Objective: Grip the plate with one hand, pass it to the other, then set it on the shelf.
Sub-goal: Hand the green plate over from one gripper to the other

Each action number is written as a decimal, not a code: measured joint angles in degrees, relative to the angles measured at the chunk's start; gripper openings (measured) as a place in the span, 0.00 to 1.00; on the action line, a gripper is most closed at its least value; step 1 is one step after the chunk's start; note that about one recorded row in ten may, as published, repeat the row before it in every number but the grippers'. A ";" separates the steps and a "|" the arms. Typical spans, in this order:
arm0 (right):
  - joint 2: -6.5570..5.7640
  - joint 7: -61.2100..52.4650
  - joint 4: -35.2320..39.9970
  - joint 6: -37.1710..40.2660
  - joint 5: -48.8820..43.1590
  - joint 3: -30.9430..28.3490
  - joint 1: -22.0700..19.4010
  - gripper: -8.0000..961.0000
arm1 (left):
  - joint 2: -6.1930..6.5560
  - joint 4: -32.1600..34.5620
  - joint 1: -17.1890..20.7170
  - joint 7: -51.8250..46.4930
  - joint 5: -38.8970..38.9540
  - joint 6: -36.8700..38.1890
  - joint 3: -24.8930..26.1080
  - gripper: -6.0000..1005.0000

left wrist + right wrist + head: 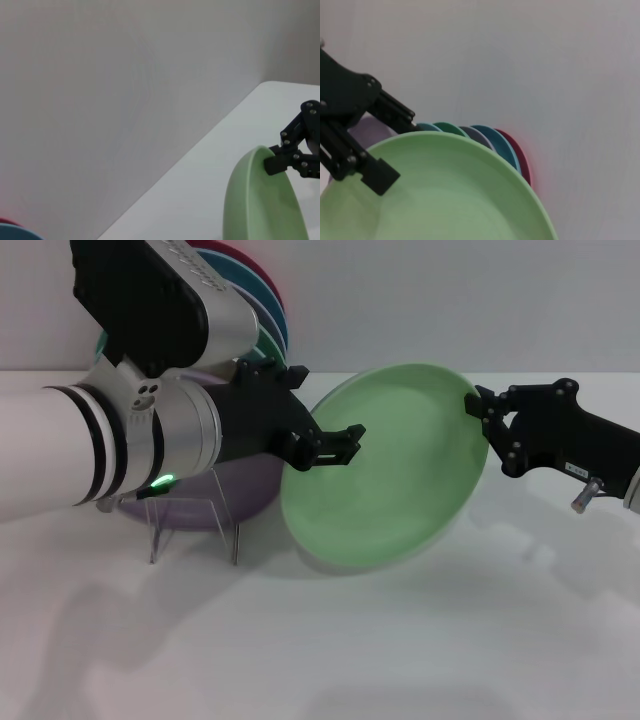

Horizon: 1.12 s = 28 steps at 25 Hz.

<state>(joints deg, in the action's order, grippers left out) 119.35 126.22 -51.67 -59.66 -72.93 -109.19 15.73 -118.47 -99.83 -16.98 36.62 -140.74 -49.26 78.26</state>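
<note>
You see round matte pale mint-green plate (390, 465) tilted on edge above white counter (400, 640), held by right arm alone. Right black two-fingered gripper (478, 405) pinches far rim; left wrist view confirms fingers clamped on rim. Left black gripper on white-silver arm (335, 445) straddles opposite rim, fingers apart, one finger across plate face in right wrist view. Metal wire rack (190, 515) near counter's left edge carries lilac plate (225, 495). Right wrist view lines up stacked coloured plates (490, 137) behind.

A plain pale wall (480, 300) rises behind a white tabletop (400, 640) under soft, even light.
</note>
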 joint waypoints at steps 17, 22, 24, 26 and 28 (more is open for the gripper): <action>-0.09 -0.59 0.09 -0.28 0.47 -0.06 0.15 0.03 | 0.17 -0.02 0.18 -0.09 -0.72 0.15 0.06 0.67; -0.09 -0.70 0.17 -0.27 0.47 -0.06 0.30 0.03 | 0.11 0.39 -0.28 -0.05 -0.72 0.17 -0.01 0.55; -0.14 -0.74 0.18 -0.33 0.46 -0.05 0.31 0.03 | 0.16 0.32 -0.51 -0.05 -0.73 -0.04 0.23 0.55; -0.16 -0.77 0.18 -0.35 0.46 -0.05 0.30 0.03 | 0.19 -0.18 -0.42 -0.03 -0.78 0.14 0.45 0.54; -0.17 -0.78 0.18 -0.36 0.46 -0.05 0.22 0.03 | 0.15 -0.74 -0.09 0.11 -0.96 0.78 0.45 0.50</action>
<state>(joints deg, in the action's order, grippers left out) 119.18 125.44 -51.50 -60.02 -72.47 -109.25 15.95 -118.31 -100.56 -17.06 36.73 -141.70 -48.47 78.71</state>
